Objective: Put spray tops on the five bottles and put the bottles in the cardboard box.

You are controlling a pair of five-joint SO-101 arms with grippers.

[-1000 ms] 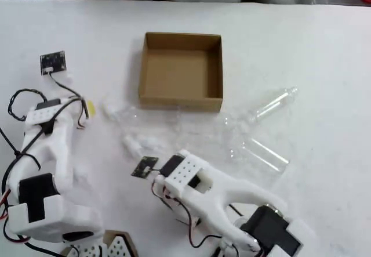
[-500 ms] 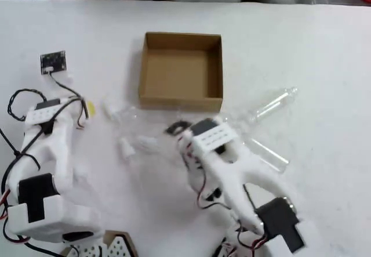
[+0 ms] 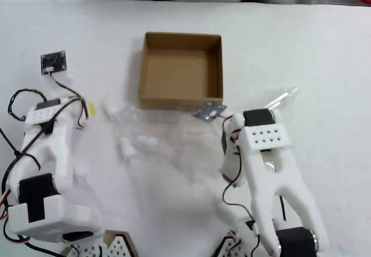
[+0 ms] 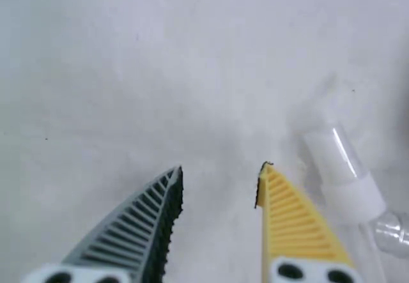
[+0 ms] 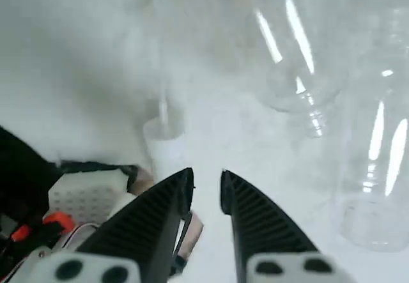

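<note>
We log the cardboard box (image 3: 181, 71) as matt paperboard. Right of the box, the bottle (image 3: 282, 98) is clear glossy plastic. The left gripper (image 4: 220, 168) has ribbed plastic fingers (image 4: 291, 225).

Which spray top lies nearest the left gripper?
The top just left of the box, right beside the yellow finger of the left gripper. The other two tops lie farther off.
</note>
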